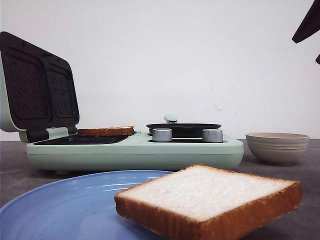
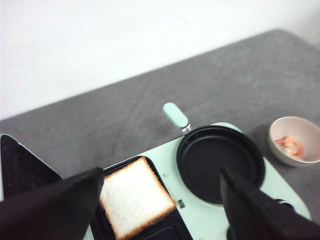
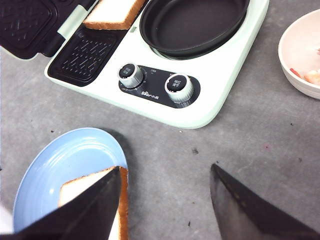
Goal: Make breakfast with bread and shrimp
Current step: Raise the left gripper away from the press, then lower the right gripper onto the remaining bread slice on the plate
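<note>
One bread slice (image 1: 105,131) lies on the sandwich plate of the mint-green breakfast maker (image 1: 135,152); it also shows in the left wrist view (image 2: 135,197). A second bread slice (image 1: 210,197) rests on the blue plate (image 1: 65,205), overhanging its rim, and shows in the right wrist view (image 3: 80,189). The shrimp (image 2: 289,145) lies in the beige bowl (image 2: 295,142). My left gripper (image 2: 161,172) is open and empty, high above the maker. My right gripper (image 3: 166,167) is open and empty above the table, one finger over the plate's bread.
The maker's lid (image 1: 37,87) stands open at the left. A black round pan (image 1: 183,129) with a mint handle sits on the maker's right half, behind two silver knobs (image 1: 162,135). The bowl (image 1: 277,146) stands to the right of the maker. A dark arm part (image 1: 307,22) hangs top right.
</note>
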### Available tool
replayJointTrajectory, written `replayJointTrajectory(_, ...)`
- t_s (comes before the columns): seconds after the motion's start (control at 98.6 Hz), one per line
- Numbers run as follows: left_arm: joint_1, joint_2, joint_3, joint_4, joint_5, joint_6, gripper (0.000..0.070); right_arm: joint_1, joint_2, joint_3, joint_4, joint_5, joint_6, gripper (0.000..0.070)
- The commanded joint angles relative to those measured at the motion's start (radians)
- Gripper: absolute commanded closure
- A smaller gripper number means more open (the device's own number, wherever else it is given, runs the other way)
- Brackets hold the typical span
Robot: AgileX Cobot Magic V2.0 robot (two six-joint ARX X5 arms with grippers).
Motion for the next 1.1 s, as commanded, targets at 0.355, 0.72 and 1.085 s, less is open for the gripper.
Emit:
replayJointTrajectory(0.355, -0.005, -0.400, -0.488, 0.276, 0.007, -0.154, 0.0266, 0.005, 0.004, 0.014, -0.001, -0.003, 0.021, 0.0357)
replayJointTrajectory(0.72, -0.006, -0.696, -0.804, 0.256, -0.030, -0.196, 0.0266, 0.005, 0.005, 0.014, -0.041, 0.002, 0.060, 0.0357)
replayJointTrajectory(1.085, -0.006, -0.728, -0.836, 0.211, -0.014, -0.208, 0.0266, 0.060, 0.052, -0.095, -0.007, -0.125, 0.226, 0.0356)
